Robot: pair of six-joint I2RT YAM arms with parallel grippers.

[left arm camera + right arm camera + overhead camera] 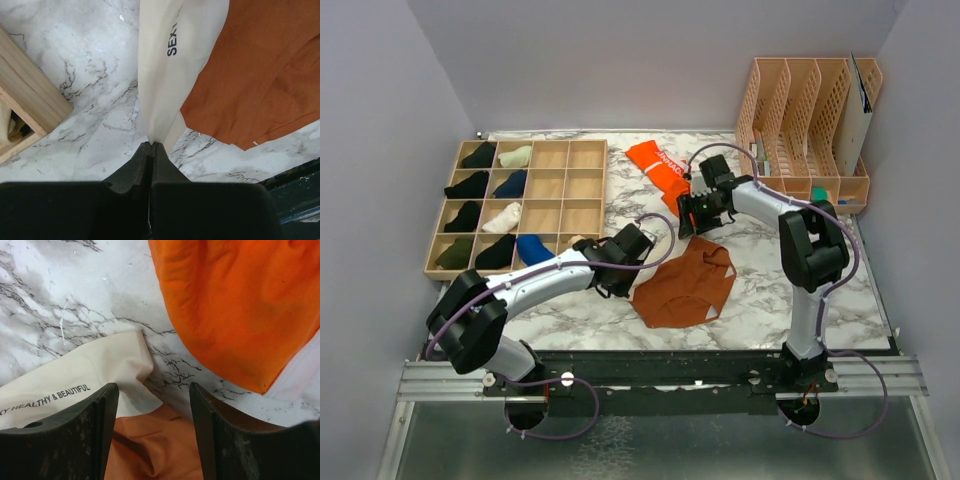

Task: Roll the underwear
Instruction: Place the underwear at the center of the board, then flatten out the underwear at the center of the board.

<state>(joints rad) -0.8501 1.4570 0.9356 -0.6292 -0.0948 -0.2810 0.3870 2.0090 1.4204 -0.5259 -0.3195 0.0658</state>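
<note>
my left gripper point(151, 145) is clamping shut on the cream waistband point(165, 60) of the rust-brown brief point(685, 285), which is lying spread on the marble table point(760, 300) in front of my 2 arms. my right gripper point(151, 390) is hanging over the band's other corner, jaws apart, the cloth between them not yet gripped. as i am judging it, the pinch is sitting only at the band's edge, so a pull could be slipping it free. the bright orange brief point(235, 305) is lying just beside that gripper, so a closing grab could be catching it too. the marble is looking smooth, so cloth may be sliding rather than rolling. the wooden divider tray point(548, 172) is standing near on my left, the file rack point(800, 100) at the back right, and plain walls point(620, 60) are enclosing 3 sides.
</note>
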